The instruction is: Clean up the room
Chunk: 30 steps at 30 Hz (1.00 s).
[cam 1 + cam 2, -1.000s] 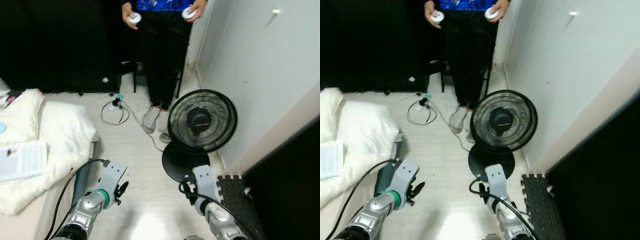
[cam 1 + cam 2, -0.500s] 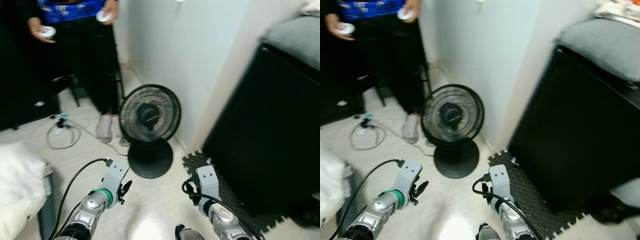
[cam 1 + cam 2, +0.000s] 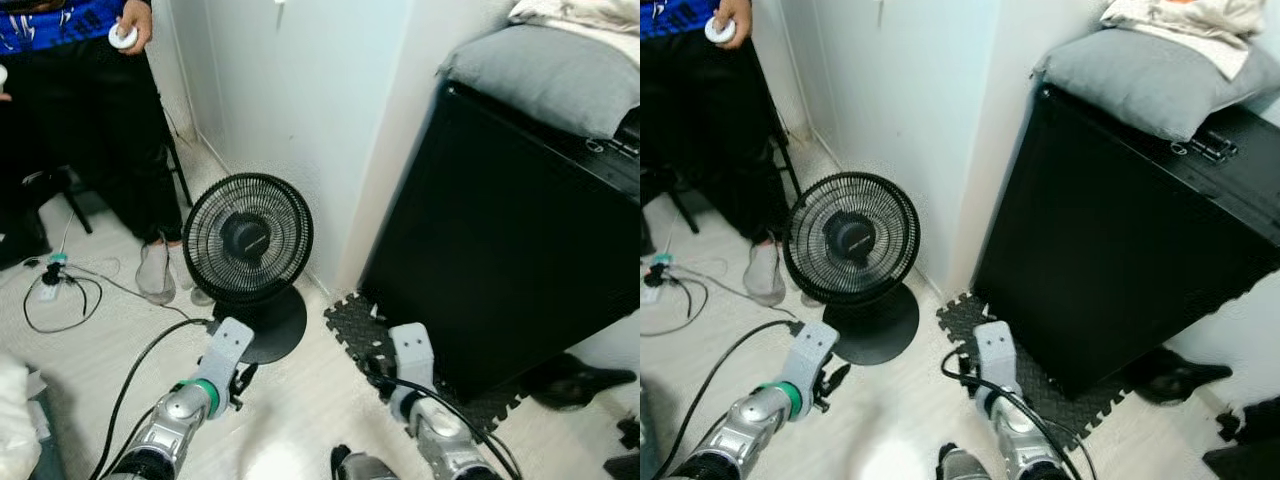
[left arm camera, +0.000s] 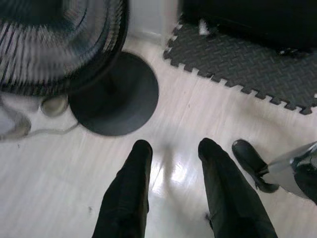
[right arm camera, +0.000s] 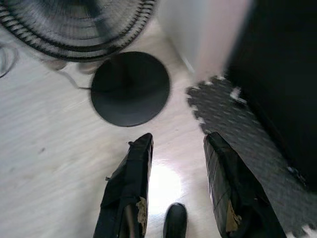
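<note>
Both arms are held low in front of the robot with nothing in them. The left gripper [image 4: 171, 148] has its fingers spread over bare floor [image 4: 59, 163], and the right gripper [image 5: 176, 144] is likewise parted and empty, hovering near the edge of the foam mat [image 5: 237, 129].

My read is that it is looking about for something to tidy, not picking anything up yet. The next move calls for choosing a target and walking up to it before either arm reaches.

Just ahead stands a black fan [image 3: 248, 240], upright on its round base, close to the white wall. To the right is a tall black cabinet [image 3: 500, 230] on the mat, with a grey pillow [image 3: 1140, 70] on top. A dark shoe [image 3: 1175, 380] lies on the floor beside the cabinet; it looks the likeliest thing to put away. A tangle of cable [image 3: 55, 295] lies at the left, near a person's feet [image 3: 155, 272].
</note>
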Motion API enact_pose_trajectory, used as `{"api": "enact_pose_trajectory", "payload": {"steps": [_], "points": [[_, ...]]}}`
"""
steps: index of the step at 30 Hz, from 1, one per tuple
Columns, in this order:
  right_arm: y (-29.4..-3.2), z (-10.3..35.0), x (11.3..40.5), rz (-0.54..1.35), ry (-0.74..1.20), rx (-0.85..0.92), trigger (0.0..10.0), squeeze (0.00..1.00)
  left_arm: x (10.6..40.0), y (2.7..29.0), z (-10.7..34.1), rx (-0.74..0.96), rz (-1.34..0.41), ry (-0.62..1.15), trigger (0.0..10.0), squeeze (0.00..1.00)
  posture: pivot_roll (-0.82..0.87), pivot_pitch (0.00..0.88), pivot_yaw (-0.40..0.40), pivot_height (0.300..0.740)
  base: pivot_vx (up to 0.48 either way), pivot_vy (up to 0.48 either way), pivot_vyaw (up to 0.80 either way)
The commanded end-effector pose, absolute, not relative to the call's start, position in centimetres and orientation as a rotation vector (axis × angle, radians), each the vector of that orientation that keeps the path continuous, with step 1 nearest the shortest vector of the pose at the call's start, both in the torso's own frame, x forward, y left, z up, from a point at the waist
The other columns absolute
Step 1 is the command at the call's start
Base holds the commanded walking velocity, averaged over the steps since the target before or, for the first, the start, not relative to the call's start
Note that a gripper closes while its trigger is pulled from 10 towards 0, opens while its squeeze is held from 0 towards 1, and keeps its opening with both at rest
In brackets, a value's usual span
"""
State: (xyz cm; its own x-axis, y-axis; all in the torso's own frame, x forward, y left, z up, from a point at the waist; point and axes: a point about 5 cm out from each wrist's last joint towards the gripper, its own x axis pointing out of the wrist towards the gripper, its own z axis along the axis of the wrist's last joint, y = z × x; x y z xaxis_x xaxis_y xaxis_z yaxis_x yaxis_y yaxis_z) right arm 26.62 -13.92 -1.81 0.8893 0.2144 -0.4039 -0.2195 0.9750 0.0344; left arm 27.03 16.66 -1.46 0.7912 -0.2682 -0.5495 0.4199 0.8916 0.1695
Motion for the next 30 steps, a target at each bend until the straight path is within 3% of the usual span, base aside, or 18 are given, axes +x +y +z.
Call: {"api": "enact_pose_trajectory", "payload": {"steps": [1,30], "points": [[-14.5,-2.4,26.0,0.205,0.449,-0.007,10.0,0.00,26.5,16.2,-2.0,0.292,-0.394,0.561,10.0,0.00,-0.07,0.064,0.040,0.740,0.000,0.000,-0.75],[-14.5,-2.3,26.0,0.196,0.441,0.004,10.0,0.00,26.9,17.3,-1.6,0.302,-0.315,0.545,10.0,0.00,-0.08,0.081,0.054,0.740,0.000,0.000,-0.75]]}}
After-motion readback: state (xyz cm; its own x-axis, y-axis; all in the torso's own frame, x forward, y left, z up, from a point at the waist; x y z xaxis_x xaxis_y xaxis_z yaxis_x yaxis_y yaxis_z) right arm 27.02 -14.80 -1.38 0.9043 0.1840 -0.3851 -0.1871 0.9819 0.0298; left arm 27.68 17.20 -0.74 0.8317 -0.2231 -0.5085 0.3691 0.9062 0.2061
